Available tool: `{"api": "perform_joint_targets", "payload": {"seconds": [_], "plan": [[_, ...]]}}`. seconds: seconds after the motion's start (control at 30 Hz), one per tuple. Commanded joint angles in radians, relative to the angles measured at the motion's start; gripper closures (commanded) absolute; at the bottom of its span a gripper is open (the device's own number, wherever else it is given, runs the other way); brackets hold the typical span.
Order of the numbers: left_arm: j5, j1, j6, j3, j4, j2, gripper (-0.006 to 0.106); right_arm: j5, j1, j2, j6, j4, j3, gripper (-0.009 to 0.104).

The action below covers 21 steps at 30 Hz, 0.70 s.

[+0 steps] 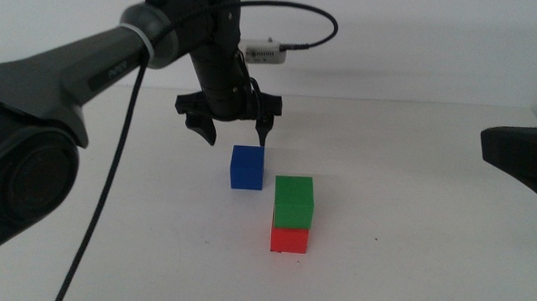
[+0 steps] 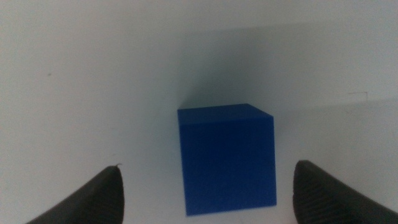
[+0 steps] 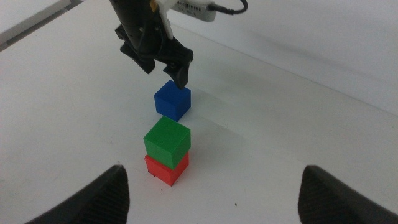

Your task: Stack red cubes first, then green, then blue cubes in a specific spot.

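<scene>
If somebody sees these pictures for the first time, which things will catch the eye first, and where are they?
First, the small tower near the table's middle: the green cube sits on the red cube. Just behind it stands the blue cube alone on the white table, with the left gripper hovering above it, jaws open. The right gripper waits at the right side.

red cube (image 1: 289, 239) top hidden under green cube (image 1: 294, 202); blue cube (image 2: 227, 159) not cut off in left wrist view.
</scene>
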Motion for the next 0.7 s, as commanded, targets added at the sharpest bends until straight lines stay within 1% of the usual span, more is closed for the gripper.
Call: {"api": "perform_joint_targets", "payload": {"seconds": [0.0, 0.4, 0.6, 0.67], "plan": [[-0.024, 0.0, 0.004, -0.011, -0.019, 0.016, 0.01, -0.009, -0.004, -0.002, -0.009, -0.007, 0.002, 0.009], [-0.097, 0.0, 0.004, -0.011, -0.079, 0.079, 0.01, -0.009, -0.004, -0.002, -0.009, -0.007, 0.002, 0.009], [-0.097, 0.0, 0.019, -0.011, -0.079, 0.104, 0.01, -0.009, -0.004, -0.002, -0.009, -0.007, 0.002, 0.009], [-0.097, 0.0, 0.019, -0.011, -0.071, 0.109, 0.012, -0.009, -0.004, -0.002, -0.009, -0.007, 0.002, 0.009]]}}
